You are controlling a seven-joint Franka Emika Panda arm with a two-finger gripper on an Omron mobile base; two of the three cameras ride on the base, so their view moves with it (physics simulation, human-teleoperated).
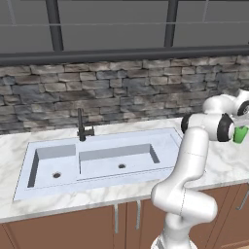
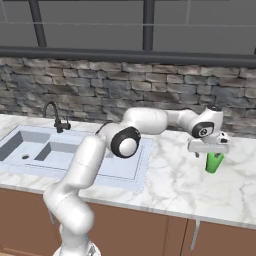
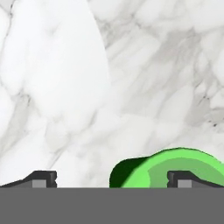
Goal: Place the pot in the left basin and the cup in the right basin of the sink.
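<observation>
The small bright green cup (image 2: 215, 163) stands upright on the marble counter, well to the right of the sink (image 1: 160, 135). My gripper (image 2: 213, 154) hangs just above it, pointing down, jaws open with nothing held. In the hand view the cup (image 3: 162, 168) lies off-centre, under the right fingertip (image 3: 183, 178), while the gripper (image 3: 113, 179) is open wide. In the left base view the cup (image 1: 239, 134) peeks out behind the arm's elbow. The narrower left basin (image 1: 53, 165) and the wider right basin (image 1: 119, 159) hold nothing. The pot is out of view.
A thin dark faucet (image 1: 81, 126) rises behind the divider between the basins. A stone wall (image 1: 121, 87) runs along the back of the counter. Bare marble (image 2: 170, 180) lies between the sink and the cup. My arm arches over the sink's right end.
</observation>
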